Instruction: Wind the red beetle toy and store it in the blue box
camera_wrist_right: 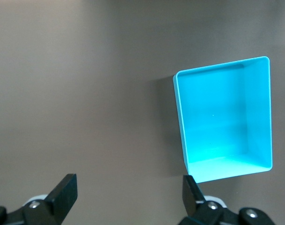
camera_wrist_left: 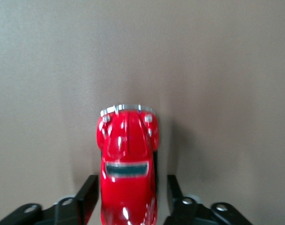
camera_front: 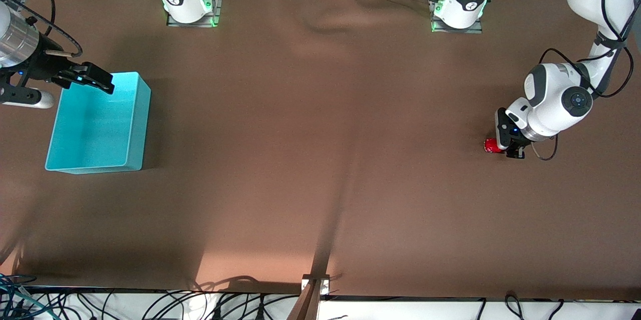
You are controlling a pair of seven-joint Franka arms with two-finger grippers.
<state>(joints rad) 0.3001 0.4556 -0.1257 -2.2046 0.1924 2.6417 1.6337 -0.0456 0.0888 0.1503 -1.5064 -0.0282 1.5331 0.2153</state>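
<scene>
The red beetle toy (camera_front: 492,145) stands on the brown cloth toward the left arm's end of the table. In the left wrist view the toy (camera_wrist_left: 128,154) sits between the fingers. My left gripper (camera_front: 502,147) is low over the cloth and straddles the toy's rear, open, with a small gap at one side (camera_wrist_left: 130,187). The blue box (camera_front: 135,119) stands open and empty toward the right arm's end. My right gripper (camera_front: 100,79) hovers over the box's farther corner, open and empty (camera_wrist_right: 128,187). The box also shows in the right wrist view (camera_wrist_right: 224,117).
The brown cloth (camera_front: 320,160) has shallow folds near the arm bases and a crease running to the near edge. A small metal bracket (camera_front: 315,284) sits at the near edge, with cables below it. Both arm bases (camera_front: 190,4) stand along the farther edge.
</scene>
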